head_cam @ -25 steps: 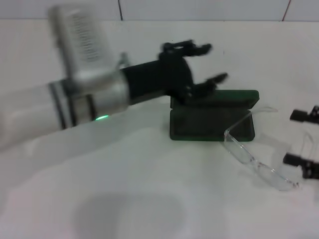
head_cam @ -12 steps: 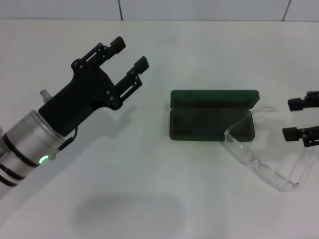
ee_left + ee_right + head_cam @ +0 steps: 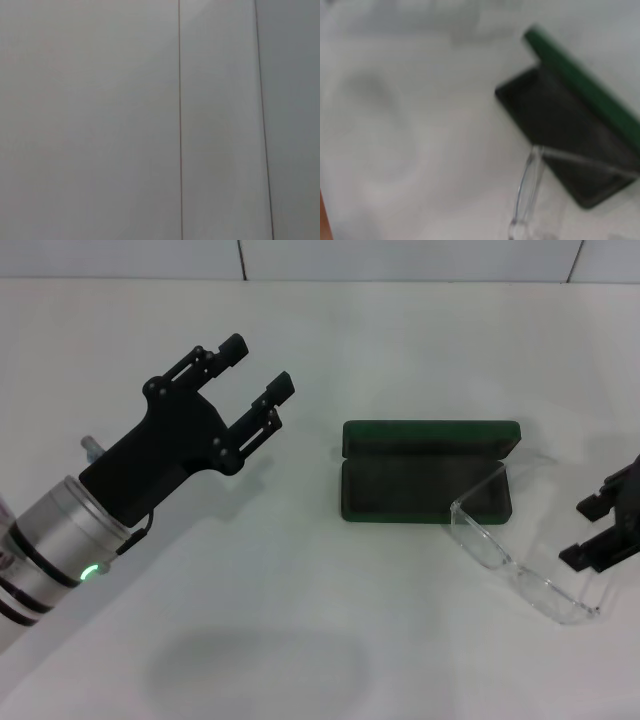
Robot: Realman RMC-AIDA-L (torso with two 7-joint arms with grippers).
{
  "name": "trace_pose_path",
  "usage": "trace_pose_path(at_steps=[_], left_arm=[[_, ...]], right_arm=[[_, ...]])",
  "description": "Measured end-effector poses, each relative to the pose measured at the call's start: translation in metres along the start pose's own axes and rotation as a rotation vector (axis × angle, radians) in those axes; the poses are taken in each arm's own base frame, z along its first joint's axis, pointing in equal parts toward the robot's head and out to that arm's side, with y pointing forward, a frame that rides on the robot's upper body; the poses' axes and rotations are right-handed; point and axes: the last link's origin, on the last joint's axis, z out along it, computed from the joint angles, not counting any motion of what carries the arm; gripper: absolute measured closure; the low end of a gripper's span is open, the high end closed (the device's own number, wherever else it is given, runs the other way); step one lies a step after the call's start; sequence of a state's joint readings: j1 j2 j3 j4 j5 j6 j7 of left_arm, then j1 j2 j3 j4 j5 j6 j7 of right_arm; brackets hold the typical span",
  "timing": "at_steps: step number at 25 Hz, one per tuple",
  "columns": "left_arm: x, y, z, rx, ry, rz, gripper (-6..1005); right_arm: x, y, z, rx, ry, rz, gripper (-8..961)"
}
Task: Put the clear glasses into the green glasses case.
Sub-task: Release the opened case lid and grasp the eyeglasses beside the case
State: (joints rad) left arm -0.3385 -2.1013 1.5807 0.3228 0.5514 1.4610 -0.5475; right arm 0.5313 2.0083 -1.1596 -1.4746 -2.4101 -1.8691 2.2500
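While the white table [image 3: 300,640] carries only the two task items, nothing stands between the right gripper [image 3: 608,530] and the clear glasses [image 3: 515,555]. The green glasses case [image 3: 425,475] lies open near the middle of the table, lid raised at the far side, dark lining exposed. One clear arm of the glasses reaches over the case's right end; the lens and the other arm lie on the table just right of and nearer than the case. Otherwise the case holds nothing. From the right wrist view, the case [image 3: 570,130] and the glasses [image 3: 527,190] appear blurred, one arm crossing the lining. The left gripper [image 3: 250,380] hovers well left of the case, jaws apart, holding nothing. The right gripper sits at the right edge just beside the lens, jaws parted and empty. Compared with half a second earlier, the right gripper is lower and nearer the lens; the left gripper has moved left, away from the case.
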Motion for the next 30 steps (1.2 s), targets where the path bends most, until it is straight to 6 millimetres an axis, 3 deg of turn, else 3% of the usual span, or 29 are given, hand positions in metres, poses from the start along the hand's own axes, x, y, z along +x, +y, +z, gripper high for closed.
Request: trace_pose_path(at_steps=[7,30], left_arm=[[-0.002,-0.004,0.003,0.004,-0.013,-0.005,380],[0.0,-0.006,0.006,-0.002,-0.012,0.009,385]], right_arm=[[-0.018,0.011,0.022,0.024,0.098,-0.033,262],[-0.037,0.028,0.065,0.042,0.165,-0.086,293]])
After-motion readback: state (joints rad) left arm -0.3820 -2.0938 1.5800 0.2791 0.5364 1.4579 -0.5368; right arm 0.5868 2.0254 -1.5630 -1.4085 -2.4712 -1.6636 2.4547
